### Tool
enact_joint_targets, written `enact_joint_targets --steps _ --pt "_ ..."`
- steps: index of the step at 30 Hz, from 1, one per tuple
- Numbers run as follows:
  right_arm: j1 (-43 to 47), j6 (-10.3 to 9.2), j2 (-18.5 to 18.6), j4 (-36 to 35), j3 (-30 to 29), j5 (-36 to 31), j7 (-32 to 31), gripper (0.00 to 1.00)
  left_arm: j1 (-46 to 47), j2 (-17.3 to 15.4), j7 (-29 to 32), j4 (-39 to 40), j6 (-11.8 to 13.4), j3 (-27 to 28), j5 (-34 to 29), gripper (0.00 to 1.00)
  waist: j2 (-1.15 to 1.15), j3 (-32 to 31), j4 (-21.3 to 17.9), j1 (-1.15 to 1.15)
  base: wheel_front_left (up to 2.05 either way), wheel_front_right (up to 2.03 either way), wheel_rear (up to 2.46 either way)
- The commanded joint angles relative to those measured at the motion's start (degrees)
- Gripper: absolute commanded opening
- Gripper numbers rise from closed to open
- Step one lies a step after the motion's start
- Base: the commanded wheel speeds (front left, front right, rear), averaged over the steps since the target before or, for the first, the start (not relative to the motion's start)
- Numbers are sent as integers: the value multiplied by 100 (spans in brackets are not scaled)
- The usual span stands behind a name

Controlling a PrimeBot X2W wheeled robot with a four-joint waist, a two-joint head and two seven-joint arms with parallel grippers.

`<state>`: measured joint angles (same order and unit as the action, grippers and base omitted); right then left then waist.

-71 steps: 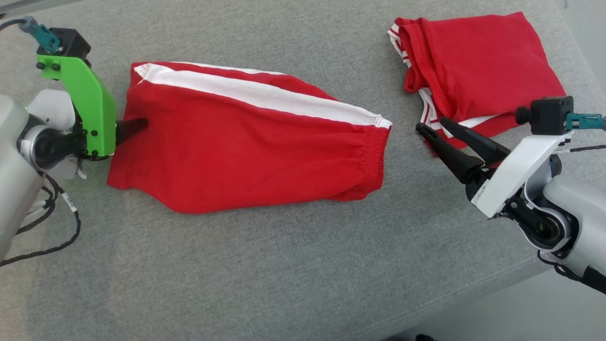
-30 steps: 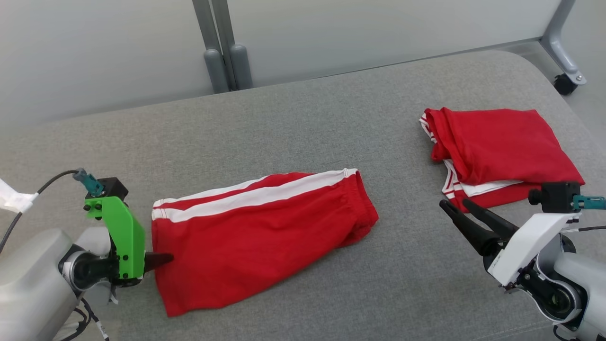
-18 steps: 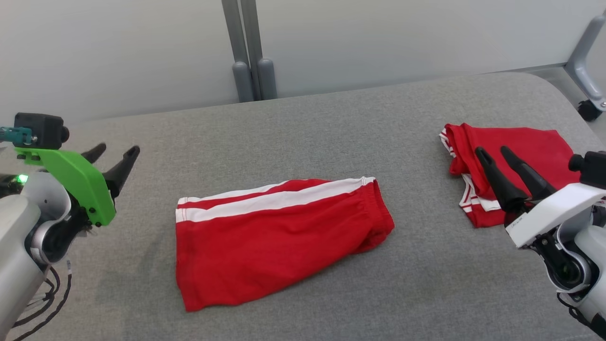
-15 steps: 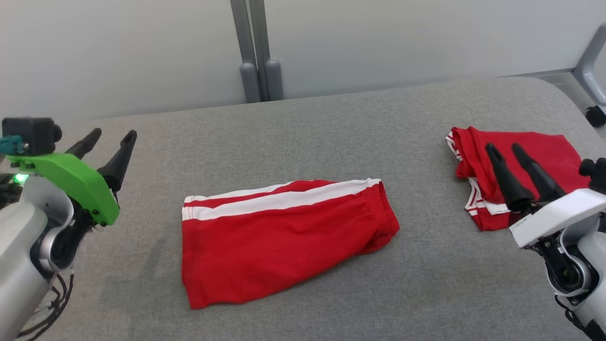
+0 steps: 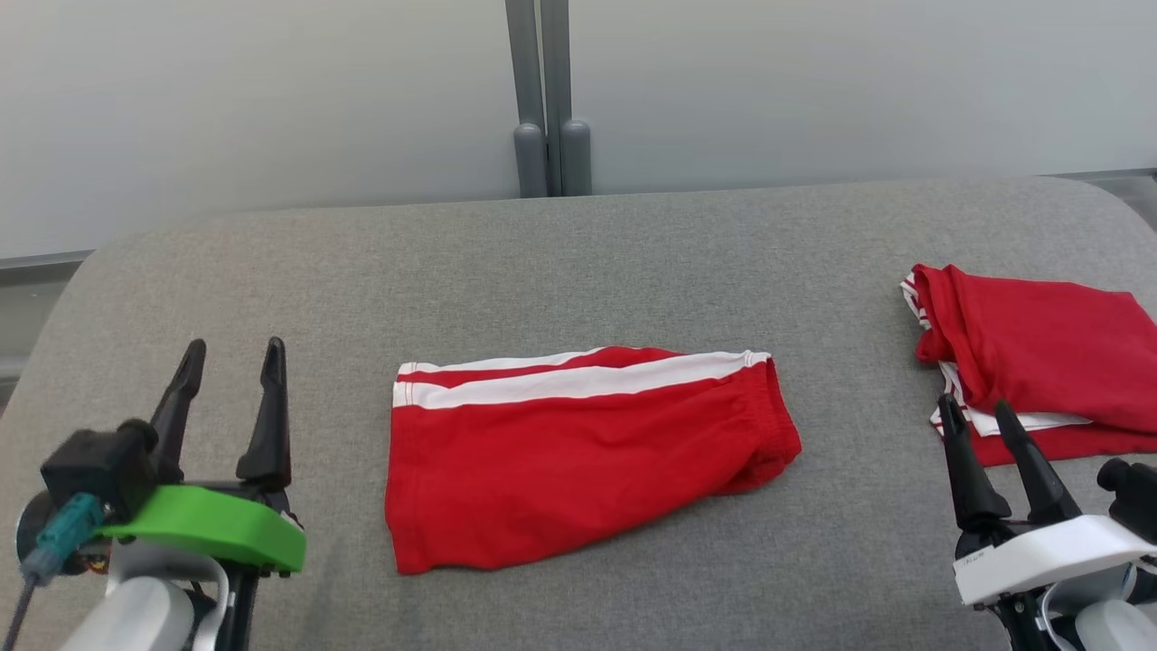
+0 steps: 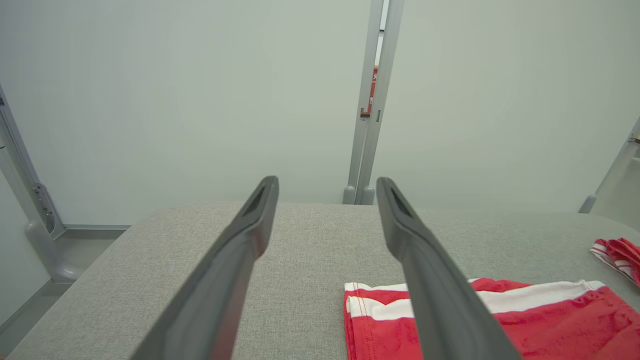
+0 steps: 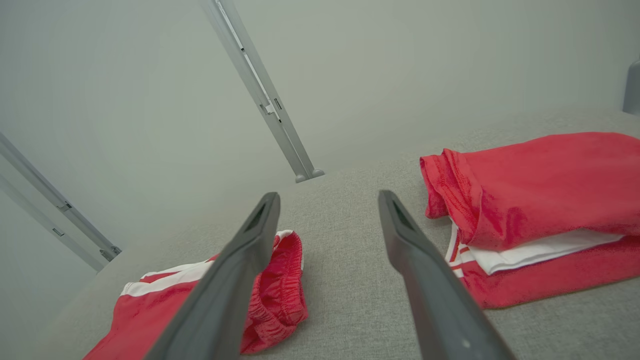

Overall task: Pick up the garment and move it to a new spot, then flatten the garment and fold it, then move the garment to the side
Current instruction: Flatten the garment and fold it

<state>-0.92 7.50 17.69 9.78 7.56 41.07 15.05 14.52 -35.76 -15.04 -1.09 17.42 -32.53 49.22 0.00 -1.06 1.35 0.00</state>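
The folded red garment [image 5: 578, 452], soft knit with white side stripes, lies flat at the middle of the grey woven pad [image 5: 578, 262], with open room all around. The left gripper [image 5: 234, 347] and right gripper [image 5: 974, 406] flank it, fingers spread and empty. A second red pile [image 5: 1039, 353] lies near the pad's rounded right edge.

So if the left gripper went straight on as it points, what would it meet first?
Nothing close, it seems: the left gripper aims over bare grey cushion toward the wall; depth unclear.
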Motion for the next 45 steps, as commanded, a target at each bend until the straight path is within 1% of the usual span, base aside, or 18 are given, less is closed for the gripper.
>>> enact_joint_targets --steps 1,2,5,9,11,13,19,24,27,34,40,44,45 --pt "120 -2 -8 -17 -35 -115 13 100 -293 196 -13 179 44 250 -258 100 0 -18 33 0 0 0 0" --pt "196 -2 -40 -9 -52 -167 13 100 -577 420 -12 333 3 452 -436 100 0 -20 50 0 0 0 0" --pt "282 -2 -96 -11 -52 -251 13 100 -1120 873 -14 525 -173 841 -898 100 0 -5 99 0 0 0 0" --pt "137 -2 -92 53 -54 -367 -36 100 -1476 1329 -13 440 -485 1115 -1239 100 0 -4 200 0 0 0 0" --pt "-26 -2 -122 118 -18 -431 -189 100 -1518 1507 -14 392 -660 1229 -1352 100 0 21 269 0 0 0 0" --pt "-261 -2 -186 273 7 -492 -487 100 -1496 1658 -14 312 -842 1249 -1515 100 0 69 368 0 0 0 0" --pt "-1131 -2 -377 949 143 -836 -1675 100 -1240 1966 -15 31 -1211 1213 -1803 100 0 241 683 0 0 0 0" --pt "-1577 -2 -521 1439 50 -1077 -2422 100 -1104 2125 -15 -299 -1398 1106 -1903 100 0 390 944 0 0 0 0" --pt "-1693 -2 -584 1777 -182 -1235 -2762 100 -1020 2183 -15 -466 -1470 1041 -1969 100 0 487 1097 0 0 0 0" --pt "-1691 -2 -751 2145 -768 -1534 -3150 100 -879 2237 -15 -661 -1575 996 -2023 100 0 719 1342 0 0 0 0" --pt "-1805 -2 -913 2408 -1089 -1280 -3508 100 -733 2228 -6 -739 -1609 922 -2110 100 0 927 1504 0 0 0 0" --pt "-1938 -2 -993 2561 -955 -979 -3710 100 -661 2186 13 -737 -1586 911 -2144 100 0 1019 1561 0 0 0 0" --pt "-1986 -2 -1005 2597 -881 -909 -3735 80 -650 2176 14 -740 -1582 909 -2147 100 0 1028 1568 0 0 0 0"
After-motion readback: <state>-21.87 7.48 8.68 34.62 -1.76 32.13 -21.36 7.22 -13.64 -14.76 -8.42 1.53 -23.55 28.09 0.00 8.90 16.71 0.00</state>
